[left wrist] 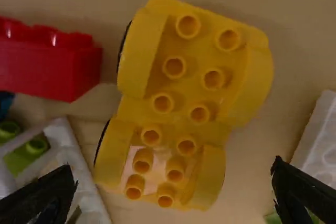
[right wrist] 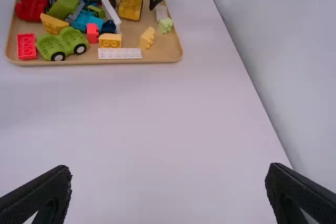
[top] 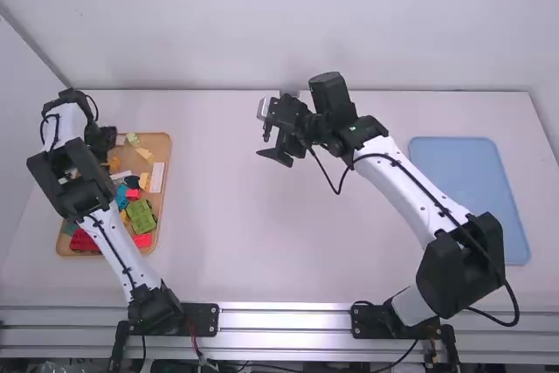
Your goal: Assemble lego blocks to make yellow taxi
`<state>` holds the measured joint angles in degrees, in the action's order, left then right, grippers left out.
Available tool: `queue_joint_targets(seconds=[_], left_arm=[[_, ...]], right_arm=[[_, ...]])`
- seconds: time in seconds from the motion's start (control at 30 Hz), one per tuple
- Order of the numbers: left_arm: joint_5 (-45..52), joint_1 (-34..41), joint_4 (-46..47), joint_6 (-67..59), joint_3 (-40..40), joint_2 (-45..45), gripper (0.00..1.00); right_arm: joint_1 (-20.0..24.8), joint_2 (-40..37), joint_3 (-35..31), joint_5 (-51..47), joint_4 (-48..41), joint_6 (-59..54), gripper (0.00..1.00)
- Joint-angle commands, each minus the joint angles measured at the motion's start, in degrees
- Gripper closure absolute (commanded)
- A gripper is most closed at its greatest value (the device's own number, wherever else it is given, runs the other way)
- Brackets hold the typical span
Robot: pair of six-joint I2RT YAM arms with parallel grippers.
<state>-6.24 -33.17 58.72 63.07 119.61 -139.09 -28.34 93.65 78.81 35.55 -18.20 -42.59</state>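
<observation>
You have bare white table (top: 253, 233) from its middle down to six o'clock and up to twelve, where the back wall (top: 201, 24) bounds you. The right gripper (top: 269, 141) hangs near twelve; its arm (top: 406, 183) bars your path from one round to five. Towards ten, the left gripper (top: 105, 140) is over the tray (top: 166, 150). Between its fingers, wood borders the yellow base (left wrist: 191, 95), but a white frame (left wrist: 71, 145) and white plate (left wrist: 315, 142) crowd your fingertips.
</observation>
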Motion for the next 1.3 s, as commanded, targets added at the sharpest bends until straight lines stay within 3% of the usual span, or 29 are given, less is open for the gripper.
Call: queue_joint_targets(seconds=[0.0, 0.23, 0.57, 0.8, 1.13, 1.23, 1.27], left_arm=[[-0.9, -0.2, 0.2, -10.3, -0.3, -0.7, 0.01], [-3.4, -0.2, -1.0, -21.2, -1.1, -0.7, 0.01], [-3.8, -0.2, -1.7, -21.4, -4.4, -0.7, 0.02], [-3.7, -0.3, -2.6, -21.4, -4.5, -0.7, 0.27], [-3.8, -0.3, -2.2, -24.4, -4.5, -0.7, 0.17], [-2.4, -0.2, -2.2, -30.5, -4.5, -0.7, 0.17], [-1.4, -0.3, -2.4, -31.9, -4.5, -0.7, 0.26]], right_arm=[[0.2, 0.5, 1.8, 0.1, -0.2, -0.1, 0.01], [0.2, 0.5, 1.7, 0.2, -0.7, 0.3, 0.02], [0.2, 0.5, 1.7, 0.4, -0.6, 0.3, 0.01], [0.2, 0.5, 1.7, 0.3, -0.7, 0.3, 0.01], [0.3, 0.5, 1.7, 0.4, -1.0, 0.3, 0.01], [0.3, 0.5, 1.7, 0.3, -1.6, 0.3, 0.01], [0.3, 0.5, 1.7, 0.3, -1.8, 0.3, 0.02]])
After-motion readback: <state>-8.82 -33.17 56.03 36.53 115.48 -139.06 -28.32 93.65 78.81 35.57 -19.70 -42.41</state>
